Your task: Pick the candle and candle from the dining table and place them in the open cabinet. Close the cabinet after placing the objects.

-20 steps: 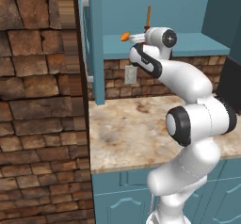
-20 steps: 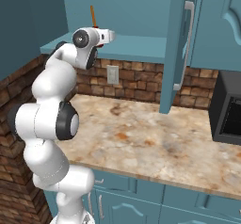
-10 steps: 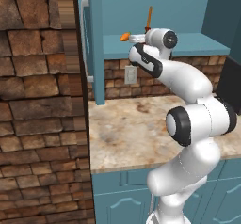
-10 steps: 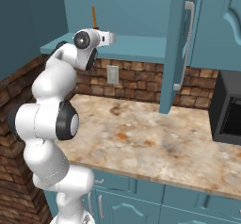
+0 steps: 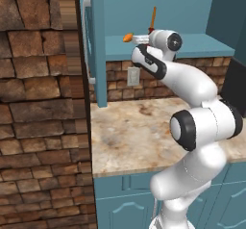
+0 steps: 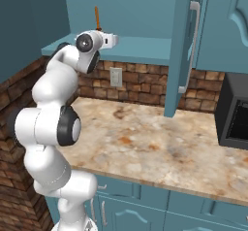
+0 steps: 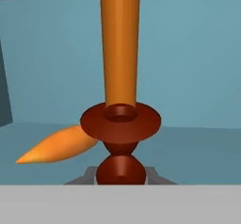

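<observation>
A brick wall (image 5: 41, 103) is filling the left side of the left base view and is running on as a backsplash under the cupboard, with a white wall socket (image 6: 116, 77) set in it. The stone counter (image 6: 155, 147) is stretching broad and marbled below, over teal lower doors (image 6: 126, 215), and a black microwave (image 6: 235, 113) is sitting at its right end in the right base view. Above, the teal cupboard (image 5: 168, 11) is standing open, its door (image 6: 181, 45) with a long silver handle (image 6: 190, 45) swung out toward the camera, and its shelf (image 6: 140, 48) is lying level with the robot's hand. The white arm (image 5: 192, 127) is rising from the base and bending over the counter, reaching up to the shelf's front edge. The gripper (image 7: 120, 177) is pinching the dark red-brown stand (image 7: 120, 129) of the tall orange candle (image 7: 120, 44) near its bottom bulb, the fingers pressed in close on either side. The candle is standing upright above the hand, over the front of the shelf inside the open cupboard; whether the stand is touching the shelf is not something the pictures are showing. A small orange oval lump (image 7: 59, 145) is lying on the shelf just beside the stand, on its left in the hand view, and it is showing to the left of the hand in the left base view too.
</observation>
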